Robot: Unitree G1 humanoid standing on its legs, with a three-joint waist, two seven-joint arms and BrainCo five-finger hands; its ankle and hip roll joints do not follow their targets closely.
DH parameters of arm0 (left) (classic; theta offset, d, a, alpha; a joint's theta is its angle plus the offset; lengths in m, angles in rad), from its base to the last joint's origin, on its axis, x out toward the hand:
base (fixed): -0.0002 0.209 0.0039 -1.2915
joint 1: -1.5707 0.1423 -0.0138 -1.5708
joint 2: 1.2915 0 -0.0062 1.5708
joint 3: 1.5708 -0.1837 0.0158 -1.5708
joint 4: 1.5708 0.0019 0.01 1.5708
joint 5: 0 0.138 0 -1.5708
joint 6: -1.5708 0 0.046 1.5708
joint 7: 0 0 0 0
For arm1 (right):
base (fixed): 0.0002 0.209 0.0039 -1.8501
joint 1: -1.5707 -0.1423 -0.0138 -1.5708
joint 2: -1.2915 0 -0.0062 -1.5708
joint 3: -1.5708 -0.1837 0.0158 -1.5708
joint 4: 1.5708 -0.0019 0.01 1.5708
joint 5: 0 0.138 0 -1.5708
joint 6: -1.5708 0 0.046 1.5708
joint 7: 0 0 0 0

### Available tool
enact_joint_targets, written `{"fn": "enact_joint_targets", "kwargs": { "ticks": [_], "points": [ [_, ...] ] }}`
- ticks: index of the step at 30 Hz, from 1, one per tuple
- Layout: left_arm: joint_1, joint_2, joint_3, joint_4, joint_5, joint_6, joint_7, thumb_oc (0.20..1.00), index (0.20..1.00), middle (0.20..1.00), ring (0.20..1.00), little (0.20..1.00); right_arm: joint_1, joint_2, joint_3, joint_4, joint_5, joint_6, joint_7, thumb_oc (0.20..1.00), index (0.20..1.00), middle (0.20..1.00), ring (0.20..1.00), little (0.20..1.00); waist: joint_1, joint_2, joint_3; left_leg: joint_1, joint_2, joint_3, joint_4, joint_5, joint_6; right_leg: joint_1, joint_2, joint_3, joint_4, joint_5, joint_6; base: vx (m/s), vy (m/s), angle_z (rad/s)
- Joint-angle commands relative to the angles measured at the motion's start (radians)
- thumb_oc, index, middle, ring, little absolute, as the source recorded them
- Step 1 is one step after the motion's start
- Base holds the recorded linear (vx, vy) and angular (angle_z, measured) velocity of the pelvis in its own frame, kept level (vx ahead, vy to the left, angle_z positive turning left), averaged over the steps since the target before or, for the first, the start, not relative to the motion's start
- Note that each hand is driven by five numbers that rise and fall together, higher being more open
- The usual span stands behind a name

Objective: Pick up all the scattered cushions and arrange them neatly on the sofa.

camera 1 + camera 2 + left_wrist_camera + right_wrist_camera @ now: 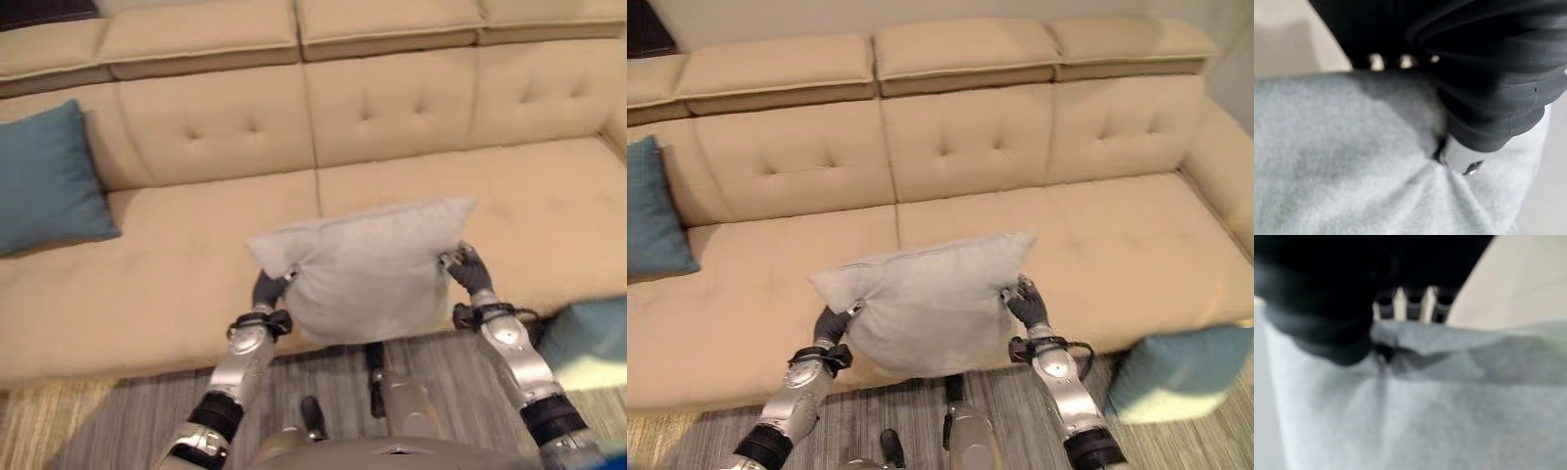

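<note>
A light grey cushion [364, 269] hangs in the air over the front edge of the beige sofa [176, 284], held between both hands. My left hand [270, 290] grips its left edge and my right hand [468, 268] grips its right edge. In the left wrist view the thumb [1459, 156] presses into the grey cushion [1352, 156], creasing the cloth. The right wrist view shows fingers [1413, 303] curled over the top of the grey cushion [1440, 406]. A teal cushion [44, 181] leans against the sofa back at the far left. Another teal cushion [1178, 372] lies on the floor at the right.
The sofa seat [1117, 245] is bare behind and to the right of the held cushion. A striped grey rug [127, 411] covers the floor in front of the sofa. The sofa's right arm [1225, 147] rises at the far right.
</note>
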Motion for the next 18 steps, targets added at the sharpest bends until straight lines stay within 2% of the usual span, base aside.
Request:
{"fn": "enact_joint_targets", "kwargs": {
  "ticks": [1, 4, 5, 6, 7, 10, 11, 12, 13, 14, 17, 18],
  "points": [
    [-0.079, -0.014, -0.04, -0.106, -0.008, -0.066, -0.101, 0.2, 0.2, 0.2, 0.2, 0.2, -0.049, 0.012, 0.012, -0.1, 0.003, -0.099, 0.029, 0.2, 0.2, 0.2, 0.2, 0.2, -0.001, -0.077, -0.025, -0.108, 0.161, 0.101, 0.459, -0.011, -0.089, 0.147, 0.008, -0.03, -0.09, -0.068, 0.04, 0.15, -0.154, 0.65],
    [-0.077, -0.013, -0.042, -0.113, -0.01, -0.058, -0.107, 0.2, 0.2, 0.2, 0.2, 0.2, -0.041, 0.011, 0.008, -0.102, 0.005, -0.096, 0.028, 0.2, 0.2, 0.2, 0.2, 0.2, 0.008, -0.085, -0.021, -0.158, 0.178, 0.09, 0.432, -0.026, -0.072, 0.17, 0.009, -0.028, -0.096, -0.085, 0.039, 0.13, -0.027, 0.1],
    [-0.071, -0.012, -0.042, -0.116, -0.006, -0.054, -0.111, 0.2, 0.2, 0.2, 0.2, 0.2, -0.035, 0.01, 0.006, -0.101, 0.002, -0.095, 0.032, 0.2, 0.2, 0.2, 0.2, 0.2, 0.009, -0.085, -0.022, -0.155, 0.18, 0.085, 0.377, -0.041, -0.062, 0.176, 0.01, -0.023, -0.095, -0.094, 0.042, 0.19, 0.115, -0.14],
    [-0.066, -0.009, -0.042, -0.125, 0.0, -0.051, -0.108, 0.2, 0.2, 0.2, 0.2, 0.2, -0.036, 0.009, 0.009, -0.098, -0.001, -0.092, 0.033, 0.2, 0.2, 0.2, 0.2, 0.2, 0.018, -0.082, -0.022, -0.168, 0.183, 0.046, 0.252, -0.013, -0.063, 0.187, 0.011, -0.003, -0.09, -0.109, 0.053, 0.19, 0.114, -0.09],
    [-0.066, -0.009, -0.042, -0.125, 0.001, -0.051, -0.108, 0.2, 0.2, 0.2, 0.2, 0.2, -0.036, 0.008, 0.009, -0.098, -0.001, -0.092, 0.033, 0.2, 0.2, 0.2, 0.2, 0.2, 0.018, -0.083, -0.021, -0.165, 0.181, 0.047, 0.248, -0.011, -0.063, 0.188, 0.01, -0.002, -0.09, -0.109, 0.053, 0.2, 0.155, -0.21],
    [-0.061, -0.007, -0.038, -0.13, -0.007, -0.056, -0.098, 0.2, 0.2, 0.2, 0.2, 0.2, -0.041, 0.011, 0.015, -0.083, 0.003, -0.09, 0.028, 0.2, 0.2, 0.2, 0.2, 0.2, 0.037, -0.064, -0.014, -0.172, 0.203, -0.05, 0.096, 0.084, -0.092, 0.206, 0.017, 0.031, -0.068, -0.143, 0.059, 0.22, 0.228, -0.47],
    [-0.055, -0.009, -0.04, -0.137, -0.017, -0.057, -0.108, 0.2, 0.2, 0.2, 0.2, 0.2, -0.032, 0.005, -0.001, -0.088, 0.003, -0.088, 0.031, 0.2, 0.2, 0.2, 0.2, 0.2, 0.034, -0.041, -0.018, -0.139, 0.227, -0.039, 0.016, 0.116, -0.109, 0.225, 0.001, 0.036, -0.037, -0.173, 0.073, 0.26, 0.308, -0.73],
    [-0.055, -0.01, -0.04, -0.137, -0.017, -0.057, -0.108, 0.2, 0.2, 0.2, 0.2, 0.2, -0.032, 0.005, -0.001, -0.088, 0.003, -0.088, 0.031, 0.2, 0.2, 0.2, 0.2, 0.2, 0.035, -0.04, -0.019, -0.139, 0.227, -0.038, 0.012, 0.119, -0.109, 0.223, 0.001, 0.037, -0.038, -0.171, 0.073, 0.3, 0.436, -0.67],
    [-0.065, -0.009, -0.046, -0.138, -0.012, -0.056, -0.11, 0.2, 0.2, 0.2, 0.2, 0.2, -0.029, 0.003, -0.017, -0.103, -0.004, -0.089, 0.029, 0.2, 0.2, 0.2, 0.2, 0.2, 0.026, -0.025, -0.02, -0.114, 0.216, -0.017, -0.003, 0.114, -0.11, 0.219, -0.02, 0.033, -0.007, -0.182, 0.085, 0.09, 0.188, -0.29],
    [-0.065, -0.009, -0.046, -0.138, -0.012, -0.056, -0.11, 0.2, 0.2, 0.2, 0.2, 0.2, -0.029, 0.003, -0.017, -0.103, -0.004, -0.089, 0.029, 0.2, 0.2, 0.2, 0.2, 0.2, 0.026, -0.024, -0.022, -0.118, 0.217, -0.017, -0.004, 0.116, -0.11, 0.216, -0.02, 0.032, -0.009, -0.18, 0.084, 0.13, 0.327, -0.22],
    [-0.106, 0.02, -0.046, -0.155, -0.005, -0.073, -0.101, 0.2, 0.2, 0.2, 0.2, 0.2, -0.076, 0.008, -0.023, -0.114, -0.01, -0.089, 0.018, 0.2, 0.2, 0.2, 0.2, 0.2, 0.028, -0.023, -0.003, -0.139, 0.165, 0.024, 0.083, 0.037, -0.072, 0.171, -0.097, 0.059, 0.071, -0.174, 0.115, 0.09, 0.349, -0.07],
    [-0.107, 0.02, -0.045, -0.155, -0.006, -0.073, -0.101, 0.2, 0.2, 0.2, 0.2, 0.2, -0.076, 0.008, -0.023, -0.114, -0.01, -0.089, 0.018, 0.2, 0.2, 0.2, 0.2, 0.2, 0.029, -0.023, -0.006, -0.142, 0.165, 0.025, 0.082, 0.04, -0.071, 0.168, -0.097, 0.06, 0.069, -0.171, 0.115, 0.02, 0.259, -0.46]
  ]
}}
